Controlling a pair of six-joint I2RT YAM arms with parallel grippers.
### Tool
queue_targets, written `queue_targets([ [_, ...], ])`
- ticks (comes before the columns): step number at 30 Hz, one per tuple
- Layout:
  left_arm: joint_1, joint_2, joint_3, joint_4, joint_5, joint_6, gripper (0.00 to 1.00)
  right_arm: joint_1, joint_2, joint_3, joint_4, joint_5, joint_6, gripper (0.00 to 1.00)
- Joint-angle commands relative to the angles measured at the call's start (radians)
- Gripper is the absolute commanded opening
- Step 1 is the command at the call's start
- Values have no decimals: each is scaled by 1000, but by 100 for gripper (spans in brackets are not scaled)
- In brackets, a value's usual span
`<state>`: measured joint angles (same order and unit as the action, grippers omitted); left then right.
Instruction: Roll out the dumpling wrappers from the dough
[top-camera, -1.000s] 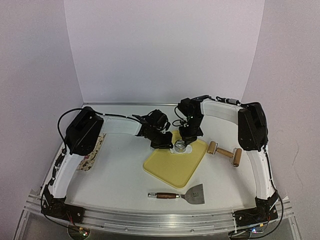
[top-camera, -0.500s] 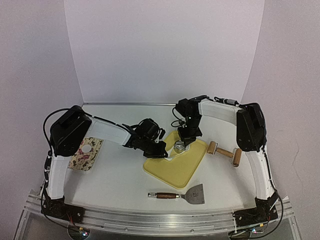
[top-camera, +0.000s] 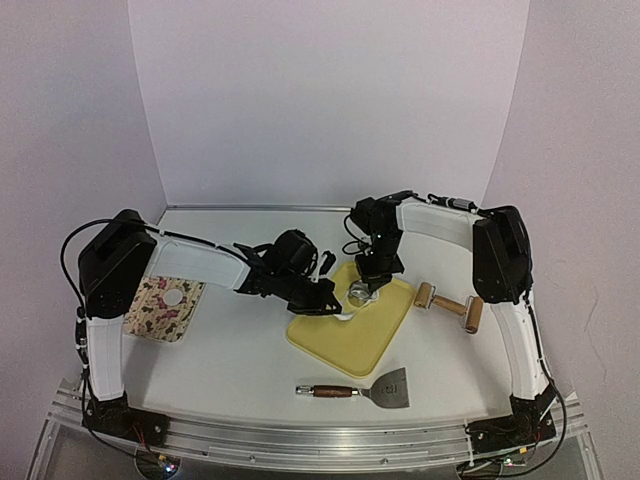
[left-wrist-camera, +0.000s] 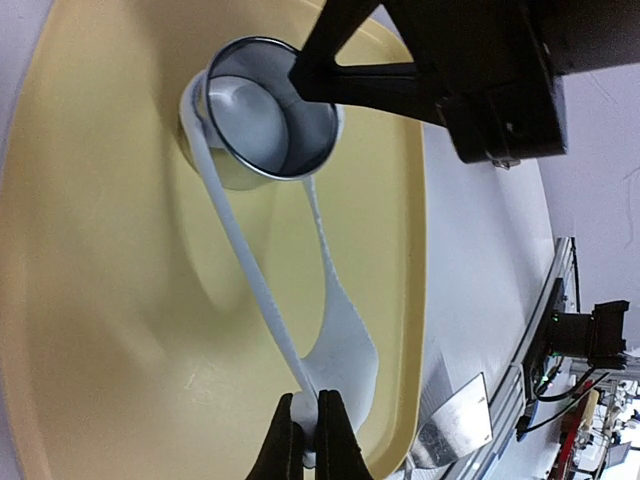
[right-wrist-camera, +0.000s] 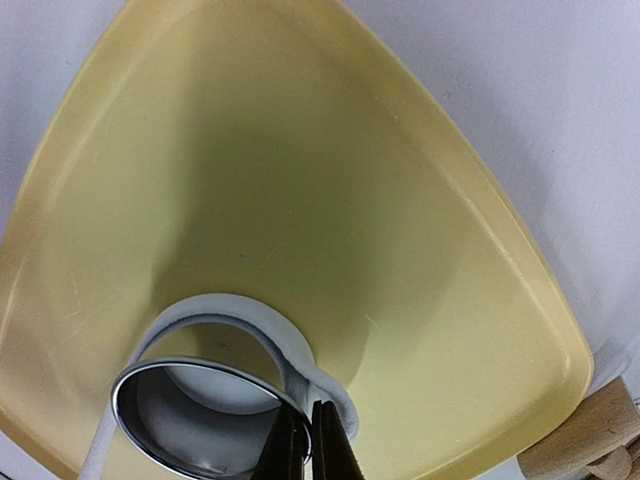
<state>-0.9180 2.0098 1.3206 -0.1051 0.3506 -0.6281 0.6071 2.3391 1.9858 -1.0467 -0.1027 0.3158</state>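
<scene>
Left claw (left-wrist-camera: 307, 428) pinches a dough strip (left-wrist-camera: 345, 350), forearm low, reaching right twd yellow board (top-camera: 350, 338). Vs 1 s ago the arm's swung back left. Right claw (right-wrist-camera: 308, 440), wrist pointing down, clamps metal ring (left-wrist-camera: 232, 165). Wrapper (left-wrist-camera: 250, 120) sits inside ring.

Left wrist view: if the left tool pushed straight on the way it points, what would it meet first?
Probably the yellow board, just past the dough strip the left tool pinches; the ring cutter sits farther along, though depth is unclear.
</scene>
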Motion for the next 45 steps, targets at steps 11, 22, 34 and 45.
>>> queue_targets([
  [11,-31,45,333,30,-2,-14,0,-7,85,-41,-67,64,23,0],
  [22,-15,8,285,-49,-88,4,0,-6,81,-39,-67,44,29,0],
  [34,5,-83,25,-103,-104,-1,17,-6,75,-12,-68,11,31,0],
  [45,18,-76,39,-99,-144,-5,66,-7,59,4,-66,-41,29,0],
])
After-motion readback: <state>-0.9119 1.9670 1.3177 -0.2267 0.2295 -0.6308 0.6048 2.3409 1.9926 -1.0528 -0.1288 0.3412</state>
